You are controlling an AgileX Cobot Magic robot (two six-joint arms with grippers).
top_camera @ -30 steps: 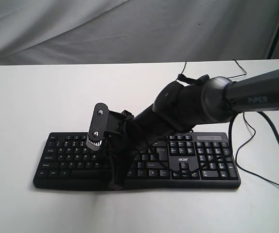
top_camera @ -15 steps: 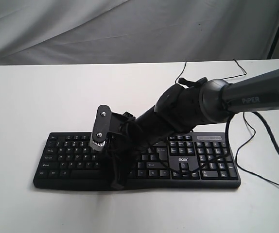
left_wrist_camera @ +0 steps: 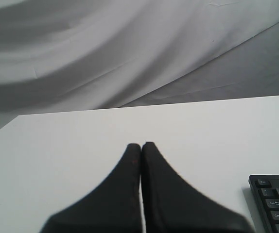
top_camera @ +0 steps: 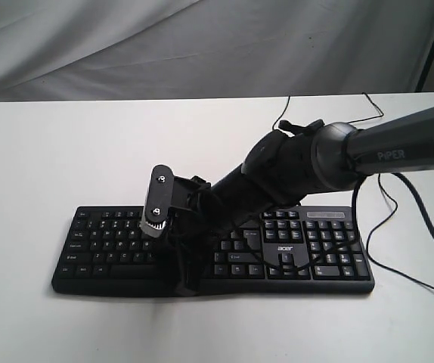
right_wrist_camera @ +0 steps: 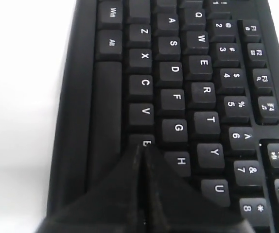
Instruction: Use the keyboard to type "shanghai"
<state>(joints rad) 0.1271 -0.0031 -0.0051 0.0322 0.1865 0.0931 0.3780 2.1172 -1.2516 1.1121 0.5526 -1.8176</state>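
The black keyboard (top_camera: 111, 242) lies across the white table (top_camera: 51, 151) near its front edge. My right arm reaches in from the right and crosses over the keyboard's middle. My right gripper (top_camera: 187, 288) is shut and points down at the front key rows. In the right wrist view the shut right gripper (right_wrist_camera: 142, 148) has its tips on the B key, just beside the H key (right_wrist_camera: 180, 160) on the keyboard (right_wrist_camera: 178, 97). My left gripper (left_wrist_camera: 140, 145) is shut and empty above bare table, with a corner of the keyboard (left_wrist_camera: 275, 204) off to its side.
Thin black cables (top_camera: 368, 106) run over the table at the back right and loop down the right side (top_camera: 413, 272). A grey cloth backdrop (top_camera: 202, 45) hangs behind the table. A dark stand leg (top_camera: 432, 45) shows at the top right.
My right gripper has kept its place over the keyboard's front rows, staying shut. The keyboard has not moved.
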